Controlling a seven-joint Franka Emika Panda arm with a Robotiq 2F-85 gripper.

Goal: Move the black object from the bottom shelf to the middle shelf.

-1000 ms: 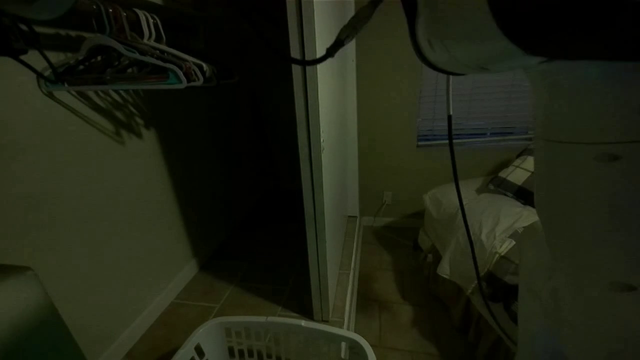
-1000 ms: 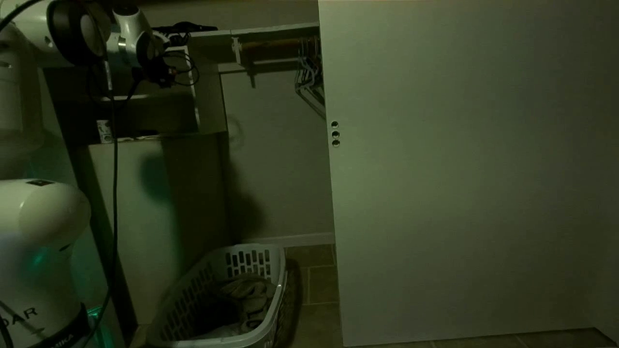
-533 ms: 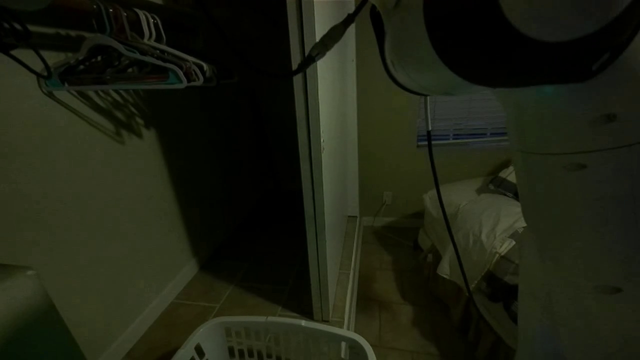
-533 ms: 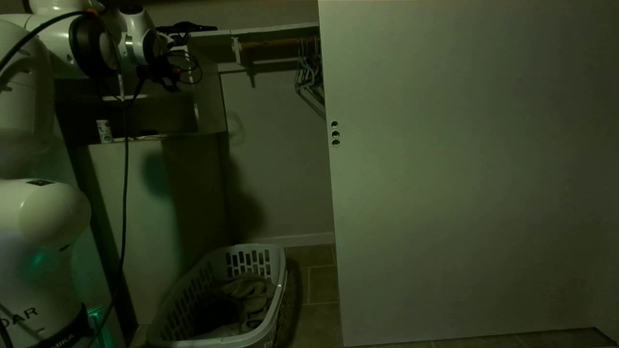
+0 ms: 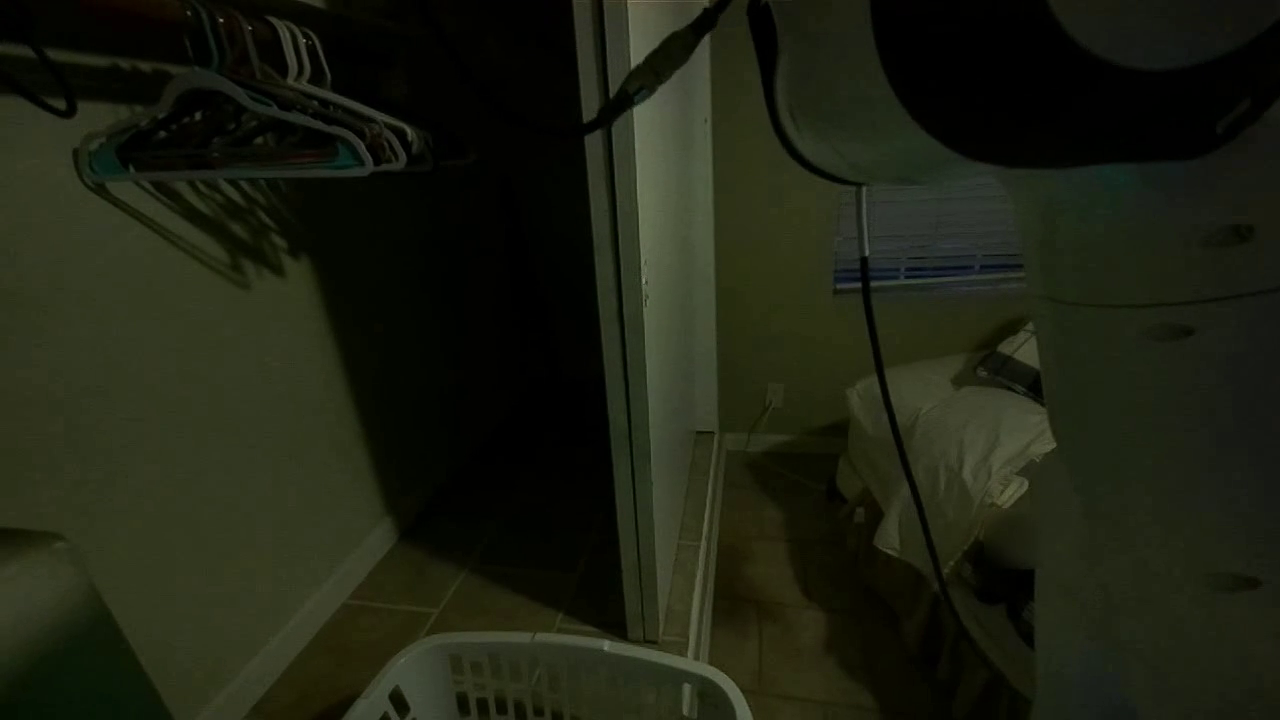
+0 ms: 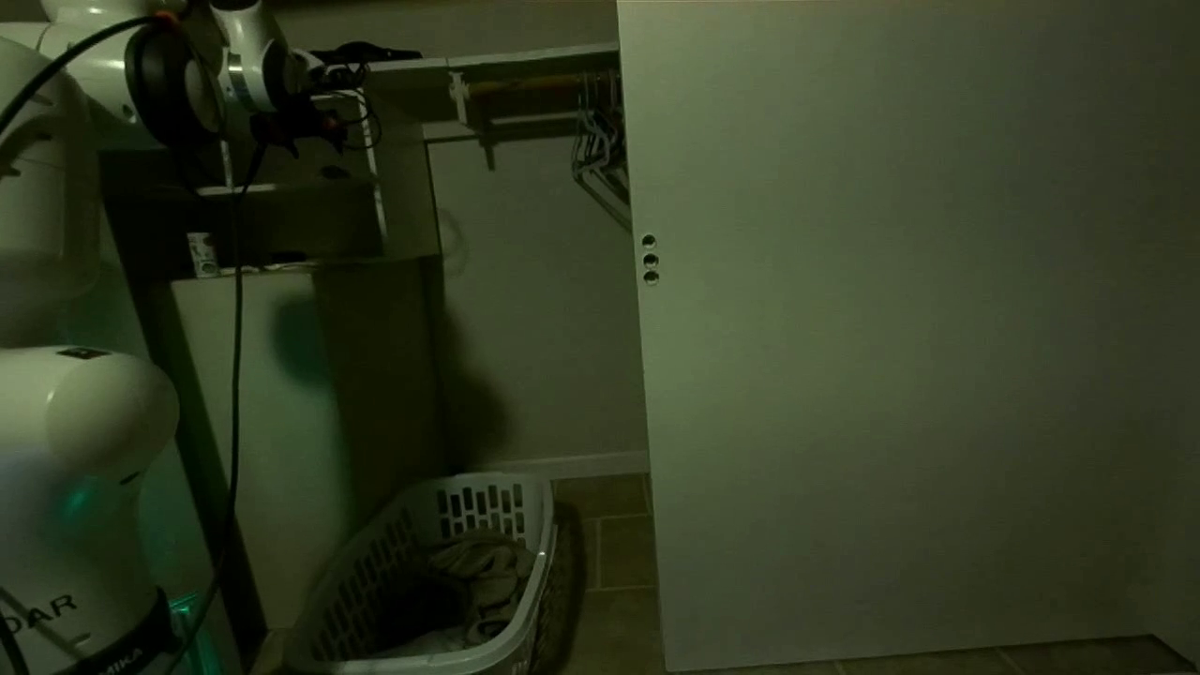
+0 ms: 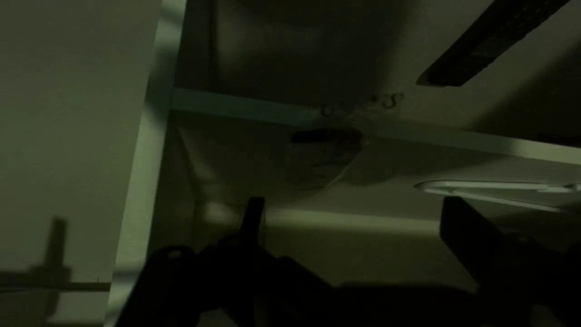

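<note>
The gripper (image 7: pixel 354 206) stands with its fingers (image 7: pixel 254 220) spread wide, shadowed shelf showing in the gap, so nothing is gripped. In the wrist view one tip comes close to a slim white loop (image 7: pixel 481 185) (whether they touch, I cannot tell). In an exterior view the gripper hangs a little above the middle shelf (image 7: pixel 236 108).

Two things could answer to the task's black object, and the pictures do not settle which is meant. A long black bar (image 7: pixel 490 43), faintly textured, lies slantwise in the wrist view on the bottom shelf (image 7: pixel 454 102). A shorter dark item (image 7: pixel 327 135), with a paler patch adjoining it, sits at the front edge of the middle shelf, apart from the fingertips.

As for writing, the white arm housing (image 6: pixel 75 525) bears large letters, AR following one that meets the picture's edge, and the black band (image 6: pixel 155 628) below it shows MIKA (the rest is out of sight). A can (image 6: pixel 202 253) on the bottom shelf is printed, too small to read. Beyond the middle shelf's edge, the wrist view shows a curled mark (image 7: pixel 392 100) like an S (lettering or a bent object, the dimness hides which).
</note>
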